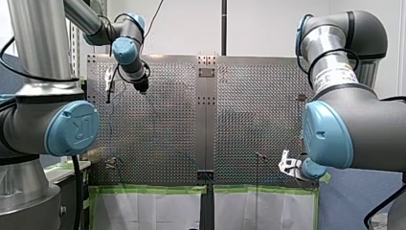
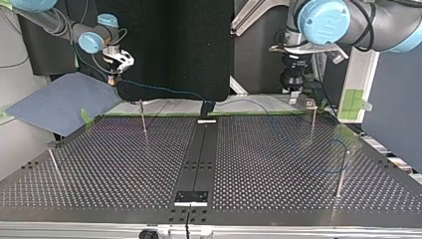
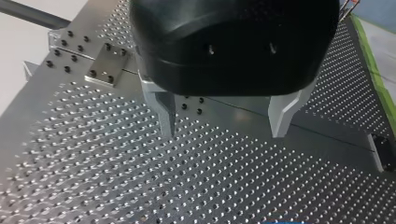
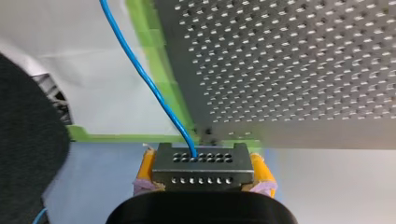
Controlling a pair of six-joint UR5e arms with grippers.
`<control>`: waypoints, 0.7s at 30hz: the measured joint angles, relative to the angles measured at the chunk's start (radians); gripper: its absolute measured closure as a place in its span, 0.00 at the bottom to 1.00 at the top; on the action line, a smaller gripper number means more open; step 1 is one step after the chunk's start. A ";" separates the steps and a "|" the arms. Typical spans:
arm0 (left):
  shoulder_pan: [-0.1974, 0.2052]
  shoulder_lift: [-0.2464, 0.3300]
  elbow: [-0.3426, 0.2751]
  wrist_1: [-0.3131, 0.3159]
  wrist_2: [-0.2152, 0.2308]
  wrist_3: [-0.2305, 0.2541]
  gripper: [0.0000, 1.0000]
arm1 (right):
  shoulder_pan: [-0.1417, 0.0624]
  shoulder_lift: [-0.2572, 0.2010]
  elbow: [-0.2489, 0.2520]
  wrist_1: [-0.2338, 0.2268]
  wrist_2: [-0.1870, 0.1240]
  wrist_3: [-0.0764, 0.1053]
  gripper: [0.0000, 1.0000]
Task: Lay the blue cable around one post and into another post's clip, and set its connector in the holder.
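Note:
The blue cable (image 2: 164, 90) runs from my right gripper (image 2: 117, 63) at the top view's far left, across the board's far edge, then curves by a thin post (image 2: 341, 174) at the right. In the right wrist view my right gripper (image 4: 203, 161) is shut, its yellow pads (image 4: 145, 169) clamping the black connector (image 4: 203, 171), with the cable (image 4: 149, 86) leaving its top; it hangs just off the board's edge. My left gripper (image 3: 224, 128) is open with bare metal fingers and nothing between them, hovering above the perforated board (image 3: 116, 158). In the front view it (image 1: 141, 87) is at the far left.
More thin posts stand on the board: one (image 2: 143, 117) near my right gripper, one with a small clip on top (image 2: 312, 117) below my left gripper (image 2: 293, 94), one (image 2: 54, 167) at the left. A black centre strip (image 2: 199, 154) carries a small block (image 2: 206, 107). Green tape (image 1: 153, 189) edges the board.

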 joint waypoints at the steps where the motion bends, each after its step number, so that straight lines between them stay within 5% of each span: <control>1: -0.008 -0.008 -0.001 0.008 -0.008 -0.002 0.00 | 0.001 -0.011 0.001 -0.002 0.001 -0.001 1.00; 7: -0.062 -0.063 -0.002 0.062 -0.047 -0.006 0.00 | 0.009 -0.052 0.002 -0.013 0.001 0.002 1.00; 11: -0.100 -0.100 -0.004 0.099 -0.061 -0.007 0.00 | 0.016 -0.057 0.002 -0.031 -0.002 0.022 1.00; 21: -0.186 -0.186 -0.008 0.187 -0.048 -0.015 0.00 | 0.028 -0.058 0.007 -0.031 0.001 0.041 1.00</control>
